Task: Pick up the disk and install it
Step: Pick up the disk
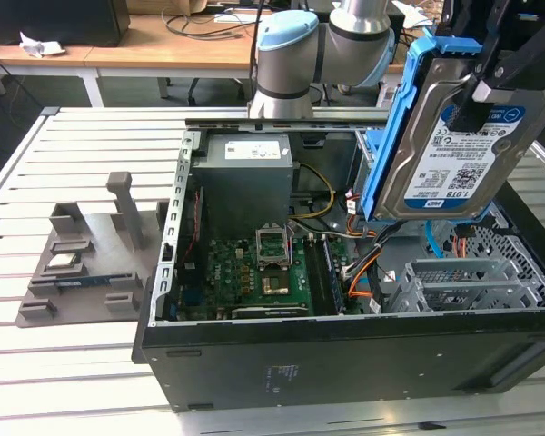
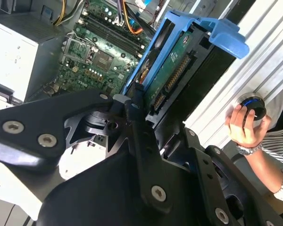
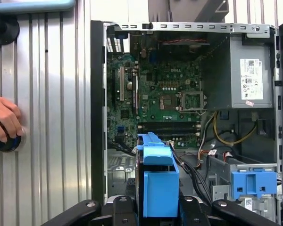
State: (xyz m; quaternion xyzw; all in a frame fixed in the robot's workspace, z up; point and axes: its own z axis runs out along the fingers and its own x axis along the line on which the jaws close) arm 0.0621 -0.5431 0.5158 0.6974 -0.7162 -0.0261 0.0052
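Observation:
The disk (image 1: 454, 154), a silver hard drive with a white-and-blue label in a blue plastic bracket, hangs tilted on edge above the right end of the open computer case (image 1: 345, 354). My gripper (image 1: 486, 86) is shut on its upper part, black fingers clamping both faces. Below the disk lies the grey metal drive cage (image 1: 463, 282), apart from it. In the second wrist view the disk (image 2: 174, 70) runs out from the gripper (image 2: 132, 110), circuit-board side showing. In the first wrist view its blue bracket (image 3: 158, 183) stands between the gripper (image 3: 158, 209) fingers, over the case interior.
Inside the case are the green motherboard (image 1: 263, 272), the grey power supply (image 1: 248, 177), orange and black cables (image 1: 363, 268) and a blue latch (image 3: 254, 181). A grey foam tray (image 1: 82, 254) lies at the exterior view's left. A person's hand (image 2: 240, 125) rests on a round knob beside the case.

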